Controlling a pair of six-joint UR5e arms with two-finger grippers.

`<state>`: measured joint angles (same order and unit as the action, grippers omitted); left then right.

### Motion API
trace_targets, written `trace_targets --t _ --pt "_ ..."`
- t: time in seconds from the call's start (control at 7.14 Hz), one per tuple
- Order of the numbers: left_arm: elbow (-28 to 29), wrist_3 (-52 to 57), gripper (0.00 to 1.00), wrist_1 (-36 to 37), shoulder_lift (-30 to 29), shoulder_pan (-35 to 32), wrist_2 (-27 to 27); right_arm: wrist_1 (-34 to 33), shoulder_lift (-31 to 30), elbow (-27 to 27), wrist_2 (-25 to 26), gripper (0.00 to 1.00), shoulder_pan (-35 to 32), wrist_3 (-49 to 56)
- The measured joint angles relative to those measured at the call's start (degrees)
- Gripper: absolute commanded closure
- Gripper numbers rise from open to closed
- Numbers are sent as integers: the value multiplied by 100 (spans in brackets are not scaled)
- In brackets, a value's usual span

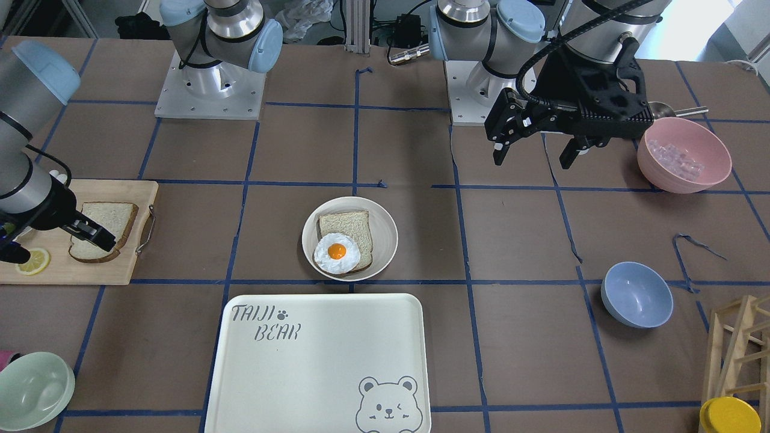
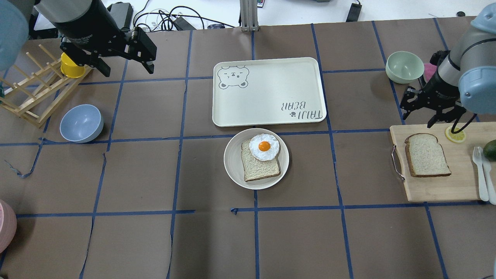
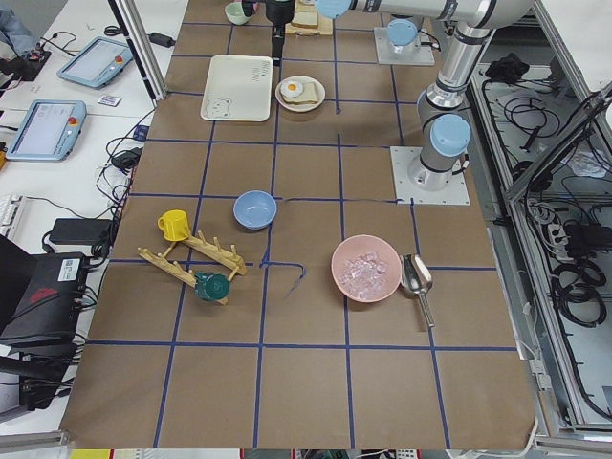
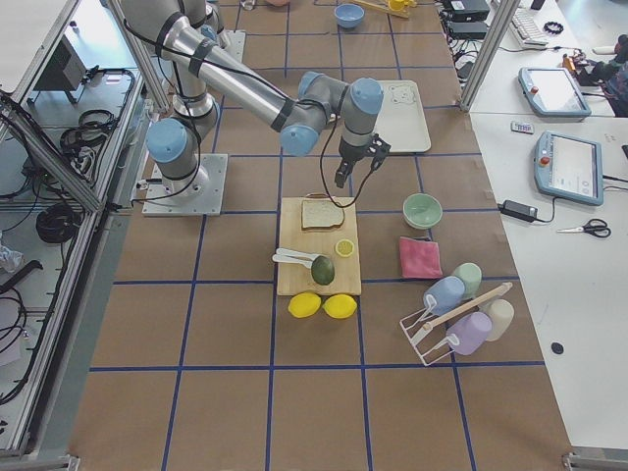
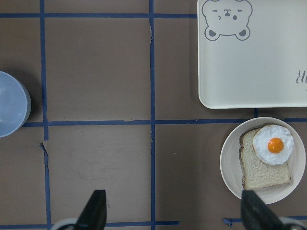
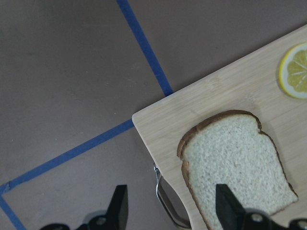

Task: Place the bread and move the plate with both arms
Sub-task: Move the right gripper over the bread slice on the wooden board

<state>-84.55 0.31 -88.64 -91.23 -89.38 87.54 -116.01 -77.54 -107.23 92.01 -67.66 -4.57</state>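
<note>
Hovering above the table, the left gripper (image 2: 127, 69) has its jaws spread wide with nothing between them. Yellow cup (image 2: 71, 66) on the wooden rack (image 2: 31, 97) sits just beside its outer finger in the overhead view. In its wrist view the blue bowl (image 5: 12, 103) is off to the left and ahead. The tray (image 5: 249, 67) is ahead to the right.

The plate (image 2: 230, 162) is nearer than the tray on that same right side, well apart from the left gripper's fingers. It touches neither gripper. It carries a thinner slice (image 2: 257, 168) with a fried egg (image 2: 264, 147) on top, and sits just beside the tray edge.

The right gripper (image 2: 418, 120) hangs over the far left corner of the cutting board (image 2: 438, 190). Jaws are open at moderate width and empty. Green bowl (image 2: 405, 66) is near it, further out on the table.

The bread (image 2: 427, 155) lies flat on the board. In the right wrist view it is ahead of the gripper and offset to the right. The right finger (image 6: 225, 203) overlaps its near crust in that view. The left finger is over bare table past the board's edge. There is no contact, and the side view suggests the gripper is above the slice. Lemon slice (image 6: 296, 72) is further ahead right, past the bread.
</note>
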Motion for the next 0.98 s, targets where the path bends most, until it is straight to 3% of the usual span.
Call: trace_targets --t 0.28,0.7,0.84,0.98 --pt "0 -3 0 -3 0 0 0 -485 335 -158 157 30 16 206" --pt "0 -4 0 -4 0 0 -8 -669 701 -189 545 31 59 274" --pt "0 -4 0 -2 0 0 -9 -675 751 -191 575 34 68 268" --pt "0 -4 0 2 0 0 -9 -675 807 -193 586 45 77 265"
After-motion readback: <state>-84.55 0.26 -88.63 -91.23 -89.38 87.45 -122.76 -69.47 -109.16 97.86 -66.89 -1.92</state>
